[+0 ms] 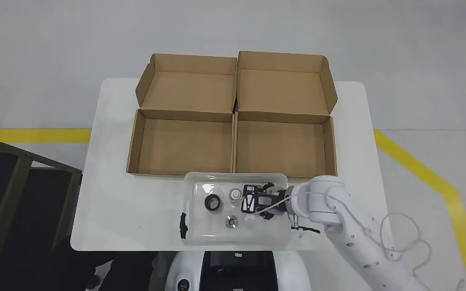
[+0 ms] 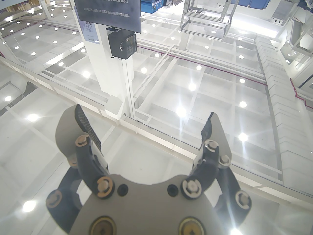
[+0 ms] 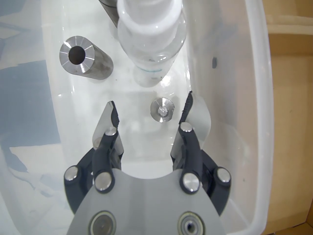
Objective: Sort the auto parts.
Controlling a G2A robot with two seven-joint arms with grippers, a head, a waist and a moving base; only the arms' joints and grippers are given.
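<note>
Inside the clear bin [image 1: 233, 174] at the worktop's [image 1: 109, 189] 6 o'clock edge, the right tool [image 3: 149, 100] hangs with its jaws spread wide to either side of a small steel stud [image 3: 162, 110] standing on the bin floor, touching it on neither side and apparently lined up for a pinch. Seen from above, the white stepped part [image 3: 151, 37] and the bored steel sleeve [image 3: 84, 61] lie toward 9 o'clock of that tool, while the open cardboard boxes [image 1: 182, 145] wait at 12 o'clock, likely as sorting targets. The left tool [image 2: 145, 113] is likewise spread and empty, pointed at the ceiling, probably parked out of the way.
</note>
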